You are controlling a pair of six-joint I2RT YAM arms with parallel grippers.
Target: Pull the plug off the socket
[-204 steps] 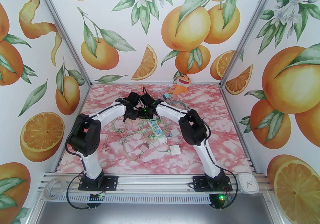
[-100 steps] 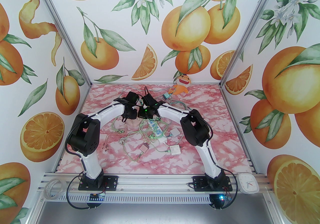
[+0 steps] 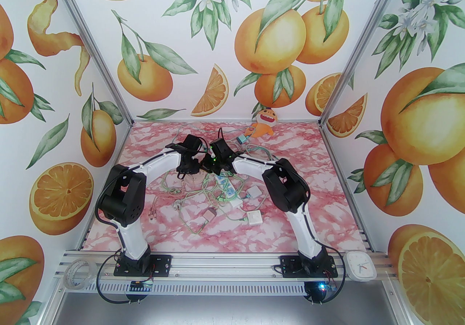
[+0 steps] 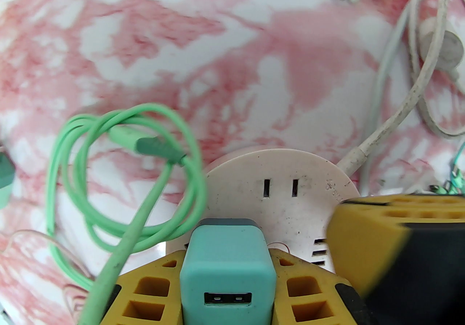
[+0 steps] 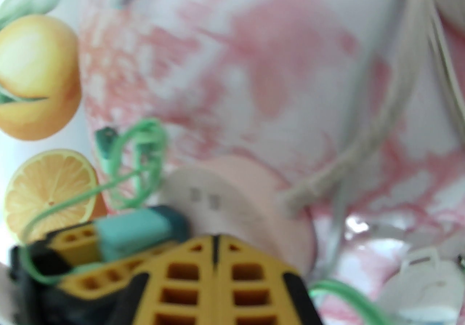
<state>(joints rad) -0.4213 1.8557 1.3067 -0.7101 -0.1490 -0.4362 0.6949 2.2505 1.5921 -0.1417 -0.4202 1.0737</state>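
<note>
Your left pincer (image 4: 227, 281) is clamped on the teal plug (image 4: 227, 261) at the bottom centre of the left wrist view, with a yellow finger (image 4: 149, 291) on each side of it. The plug's dark end sits against the face of the round white socket (image 4: 287, 185), just below the socket's two bare slots. You cannot tell from these views whether its prongs are seated.

Your right pincer (image 5: 216, 243) is closed with its pads pressed together and nothing between them. It sits at the bottom centre of the right wrist view, over the near edge of the socket. In the left wrist view it shows at the lower right, lying across the socket's right rim.

A green cable (image 4: 123, 171) loops at the left of the plug, touching the socket's left edge. A white cord (image 4: 392, 116) leaves the socket's upper right and runs up the right side of the frame. All of this lies on the pink marbled bench (image 4: 181, 25).

In the overhead view both arms meet just above the centre of the bench, with a power strip (image 3: 227, 189) and tangled cables just below them.
</note>
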